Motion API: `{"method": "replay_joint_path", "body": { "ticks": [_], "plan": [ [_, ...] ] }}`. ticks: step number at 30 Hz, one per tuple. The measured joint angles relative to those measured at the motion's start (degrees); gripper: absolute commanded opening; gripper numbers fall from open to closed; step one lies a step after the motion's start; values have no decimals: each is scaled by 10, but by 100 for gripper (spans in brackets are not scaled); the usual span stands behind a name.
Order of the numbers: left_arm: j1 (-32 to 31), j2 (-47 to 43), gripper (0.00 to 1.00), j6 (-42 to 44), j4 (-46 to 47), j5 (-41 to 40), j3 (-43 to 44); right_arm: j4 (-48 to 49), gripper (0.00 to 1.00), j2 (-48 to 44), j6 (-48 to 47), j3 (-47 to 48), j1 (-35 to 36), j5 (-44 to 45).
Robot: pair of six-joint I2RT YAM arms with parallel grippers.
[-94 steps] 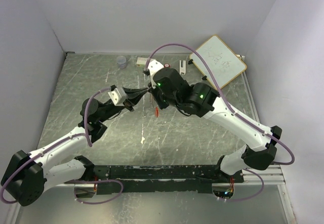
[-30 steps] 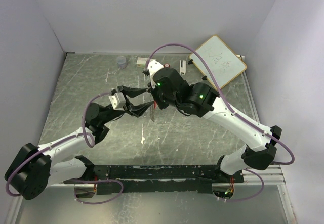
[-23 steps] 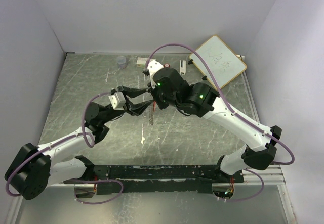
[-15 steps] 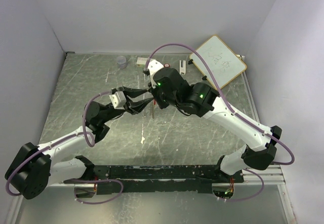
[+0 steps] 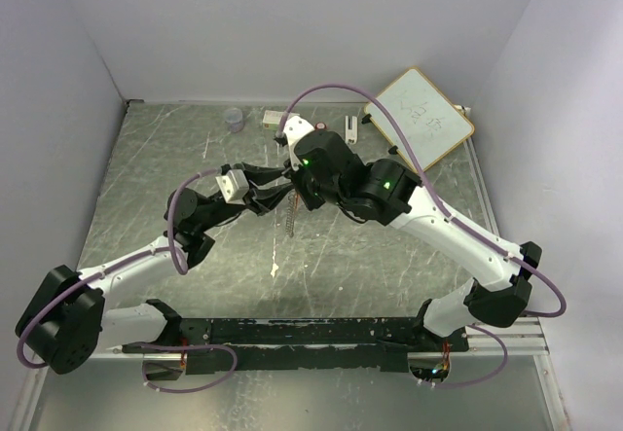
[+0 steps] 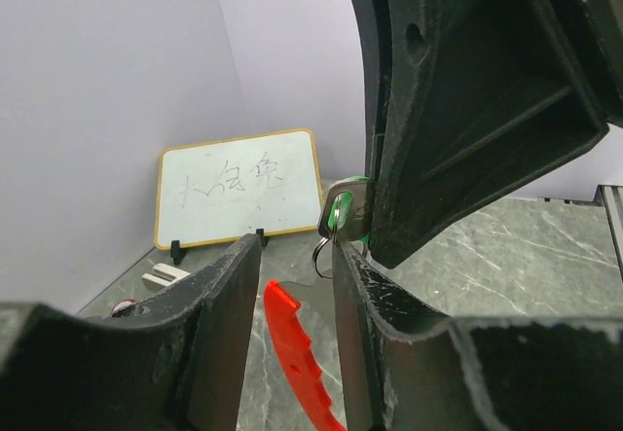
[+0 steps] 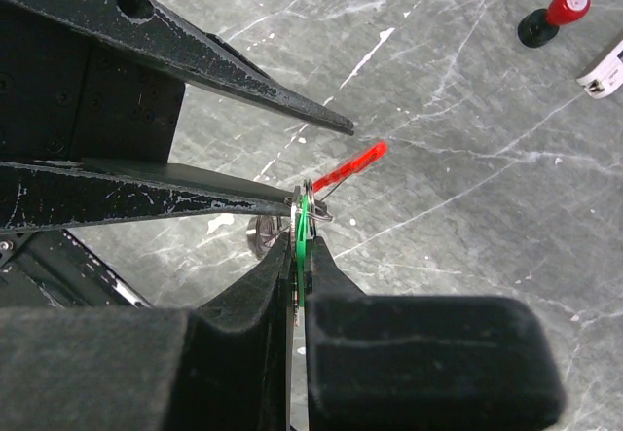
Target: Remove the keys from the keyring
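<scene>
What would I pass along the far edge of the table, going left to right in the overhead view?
Small clear plastic cup → white rectangular box → small white block → wood-framed whiteboard with scribbles.

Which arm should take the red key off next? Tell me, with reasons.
Left. Its pincer straddles the red key, jaws apart on either side, not yet gripping. The right pincer is shut on the green key, holding the bunch up, so it is occupied.
</scene>
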Motion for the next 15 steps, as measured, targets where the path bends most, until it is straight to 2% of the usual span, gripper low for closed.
{"method": "replay_joint_path", "body": {
  "ticks": [7, 13, 15],
  "plan": [
    [0, 4, 27, -3, 3, 2, 1, 0, 0, 0, 0, 0, 0, 0],
    [0, 13, 7, -9, 11, 17, 1, 0, 0, 0, 0, -2, 1, 0],
    [0, 14, 7, -10, 13, 23, 1, 0, 0, 0, 0, -2, 1, 0]
  ]
}}
